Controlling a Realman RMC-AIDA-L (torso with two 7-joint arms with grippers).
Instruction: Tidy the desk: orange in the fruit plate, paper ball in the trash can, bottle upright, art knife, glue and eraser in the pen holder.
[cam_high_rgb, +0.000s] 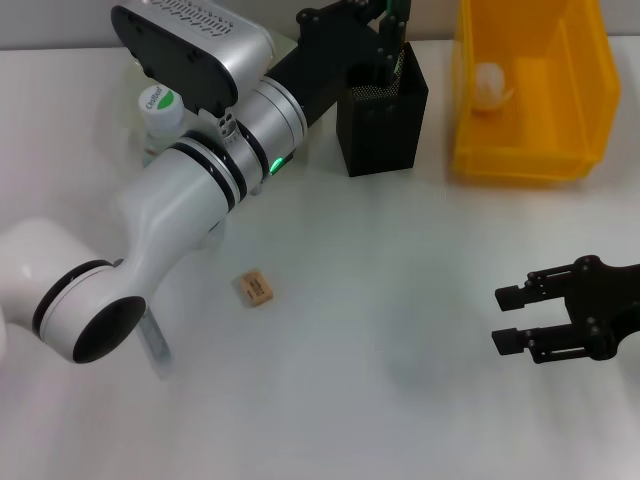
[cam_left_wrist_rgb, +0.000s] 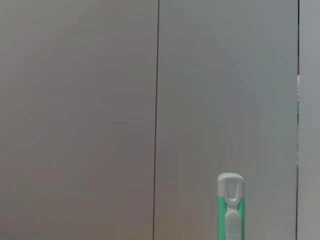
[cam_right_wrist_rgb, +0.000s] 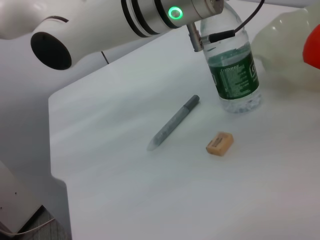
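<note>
Matte black left gripper (cam_high_rgb: 392, 40) at the far middle of the smooth white table (cam_high_rgb: 400, 300), directly over the square black mesh pen holder (cam_high_rgb: 385, 125), fingers clamped on the slim green-and-white plastic art knife (cam_left_wrist_rgb: 230, 210), held upright with its lower end at the holder's open mouth. Glossy white left arm stretched diagonally across from the near left. To the right of the holder, a translucent yellow plastic bin (cam_high_rgb: 520, 150) with a crumpled white paper ball (cam_high_rgb: 492, 85) inside. At the far left, partly hidden behind the arm, a clear plastic bottle with white cap and green label (cam_high_rgb: 160, 108), standing upright. Small tan rectangular eraser (cam_high_rgb: 255, 288) lying flat on the near left part of the table, well apart from the holder. Near it, farther left and closer in, a slender grey pen-shaped stick (cam_right_wrist_rgb: 174, 123), lying on its side. Beside the bottle, in the right wrist view, a cloudy translucent plate (cam_right_wrist_rgb: 282, 55) and the cropped edge of a rounded orange fruit (cam_right_wrist_rgb: 312, 47). Black right gripper (cam_high_rgb: 510, 318) at the near right, above bare tabletop, blocky fingers apart, nothing between them.
</note>
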